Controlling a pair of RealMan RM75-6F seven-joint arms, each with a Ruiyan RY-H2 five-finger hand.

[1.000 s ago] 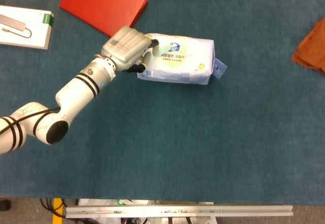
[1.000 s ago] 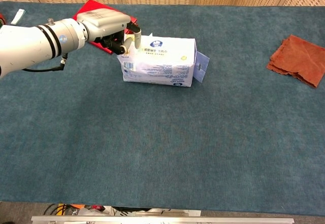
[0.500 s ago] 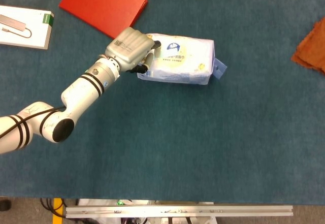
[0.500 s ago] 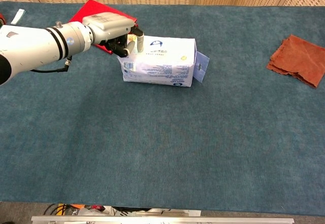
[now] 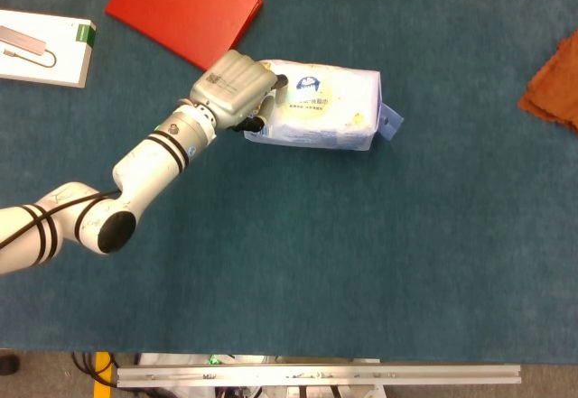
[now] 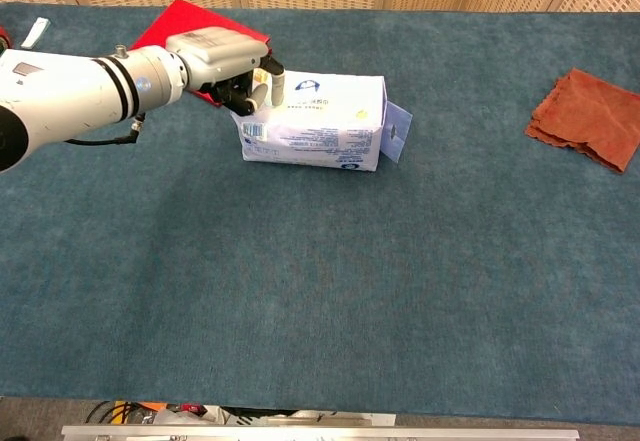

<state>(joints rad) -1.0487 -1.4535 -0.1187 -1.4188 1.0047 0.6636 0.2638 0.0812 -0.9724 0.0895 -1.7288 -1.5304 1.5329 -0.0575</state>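
Metal rail (image 5: 316,375): runs along the near table edge, cables beneath it. Table (image 6: 330,291): covered in dark teal cloth, the near half bare. Left arm: white with black bands, reaching in from the near left side toward the middle. Left hand (image 5: 237,87): set against the left end of the tissue pack (image 5: 321,105), fingers (image 6: 272,81) curled over its top left corner and touching the wrapper; whether they actually grip the pack or merely rest on it cannot be told from either view. Tissue pack: white and pale blue soft plastic, lying lengthwise on the table beyond centre, printed label facing up, a small blue tab sticking out at its right end. Handling note, as a judgement: the wrapper looks soft and slippery, so a firm hold would want the fingers well over the top and the thumb bracing the end face, squeezing gently so as not to crush the contents. Red book (image 5: 185,8): flat, just beyond the hand. White box (image 5: 45,48): far left edge, picture of a cable on its lid. Rust-brown cloth (image 6: 588,118): crumpled, far right, well apart. Right hand: not shown in either view.
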